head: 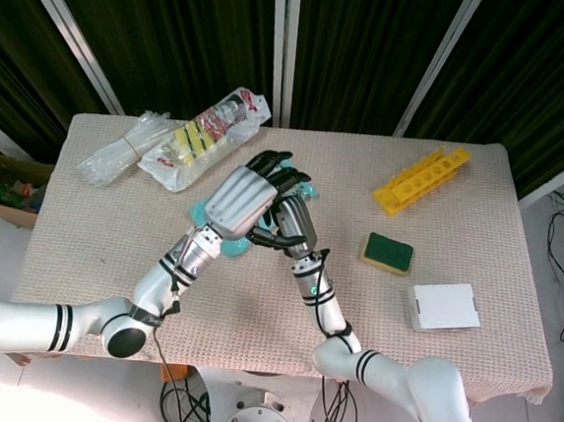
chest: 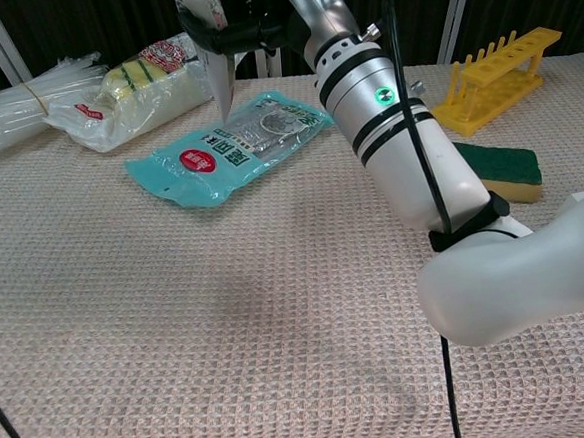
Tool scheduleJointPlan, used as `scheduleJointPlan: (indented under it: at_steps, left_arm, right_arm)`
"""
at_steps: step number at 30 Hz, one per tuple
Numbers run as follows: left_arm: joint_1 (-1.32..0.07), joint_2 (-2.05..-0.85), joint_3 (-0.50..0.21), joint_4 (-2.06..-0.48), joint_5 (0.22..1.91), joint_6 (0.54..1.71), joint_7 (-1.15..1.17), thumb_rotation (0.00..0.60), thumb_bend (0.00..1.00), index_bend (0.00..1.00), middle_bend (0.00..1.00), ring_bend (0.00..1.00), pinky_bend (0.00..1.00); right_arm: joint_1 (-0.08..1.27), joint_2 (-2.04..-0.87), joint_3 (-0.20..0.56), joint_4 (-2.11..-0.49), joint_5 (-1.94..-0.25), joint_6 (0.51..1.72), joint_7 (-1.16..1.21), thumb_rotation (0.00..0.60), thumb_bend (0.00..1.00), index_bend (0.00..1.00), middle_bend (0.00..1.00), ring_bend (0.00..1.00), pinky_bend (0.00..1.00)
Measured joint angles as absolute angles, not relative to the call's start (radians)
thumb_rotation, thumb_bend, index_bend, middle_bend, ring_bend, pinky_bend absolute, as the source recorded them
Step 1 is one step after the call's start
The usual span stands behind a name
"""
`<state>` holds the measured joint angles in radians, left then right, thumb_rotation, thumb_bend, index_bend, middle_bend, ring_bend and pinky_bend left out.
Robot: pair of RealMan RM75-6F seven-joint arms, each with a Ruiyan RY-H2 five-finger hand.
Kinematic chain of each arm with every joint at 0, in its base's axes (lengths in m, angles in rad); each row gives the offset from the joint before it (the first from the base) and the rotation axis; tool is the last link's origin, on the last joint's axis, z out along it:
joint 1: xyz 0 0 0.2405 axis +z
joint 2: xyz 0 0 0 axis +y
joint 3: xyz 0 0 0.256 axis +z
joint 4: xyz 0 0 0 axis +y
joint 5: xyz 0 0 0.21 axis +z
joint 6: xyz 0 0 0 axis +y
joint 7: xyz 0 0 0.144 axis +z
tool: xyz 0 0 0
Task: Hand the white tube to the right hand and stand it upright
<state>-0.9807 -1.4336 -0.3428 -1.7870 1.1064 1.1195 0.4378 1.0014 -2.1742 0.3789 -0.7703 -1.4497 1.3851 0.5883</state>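
Observation:
In the chest view the white tube (chest: 215, 59) hangs nearly upright, crimped end down, above a teal packet (chest: 225, 146) on the cloth. Dark fingers of my right hand (chest: 251, 28) wrap round its body; the tube's top runs out of the frame. From the head view my left hand (head: 240, 196) lies over the tube and against my right hand (head: 297, 218), hiding the tube completely. Both hands meet above the packet, left of the table's middle. The tube's tip stays clear of the packet.
A yellow rack (head: 421, 180) lies at the back right, with a green sponge (head: 388, 251) and a white box (head: 444, 306) nearer the front. Bagged sponges (head: 206, 133) and a clear plastic bundle (head: 122, 148) sit at the back left.

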Motion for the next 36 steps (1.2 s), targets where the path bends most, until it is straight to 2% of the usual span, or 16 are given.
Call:
scheduleJointPlan:
  at_steps: [10, 16, 22, 31, 36]
  left_arm:
    - [-0.988, -1.425, -0.33, -1.791, 1.086, 1.117, 0.5, 0.0, 0.0, 0.23, 0.29, 0.11, 0.16]
    - [-0.998, -1.388, -0.333, -1.838, 1.002, 1.066, 0.511, 0.0, 0.0, 0.21, 0.28, 0.15, 0.17]
    - [-1.016, -1.327, -0.343, -1.885, 0.911, 0.992, 0.48, 0.0, 0.0, 0.2, 0.28, 0.15, 0.17]
    - [-1.032, -1.331, -0.329, -1.879, 0.893, 0.99, 0.464, 0.0, 0.0, 0.2, 0.26, 0.15, 0.17]
    - [-1.022, -1.331, -0.341, -1.882, 0.924, 1.037, 0.44, 0.0, 0.0, 0.19, 0.19, 0.12, 0.17]
  right_arm:
    - [0.991, -2.164, 0.379, -0.801, -1.448, 1.379, 0.569, 0.6, 0.52, 1.0, 0.86, 0.78, 0.89]
    - [0.991, -2.163, 0.383, -0.801, -1.451, 1.385, 0.555, 0.6, 0.52, 1.0, 0.86, 0.78, 0.89]
    - [0.992, -2.168, 0.384, -0.788, -1.453, 1.384, 0.555, 0.6, 0.52, 1.0, 0.86, 0.78, 0.89]
    - [0.992, -2.171, 0.383, -0.781, -1.455, 1.383, 0.559, 0.6, 0.52, 1.0, 0.86, 0.78, 0.89]
    - [0.985, -2.169, 0.38, -0.78, -1.455, 1.385, 0.56, 0.6, 0.52, 1.0, 0.86, 0.78, 0.89]
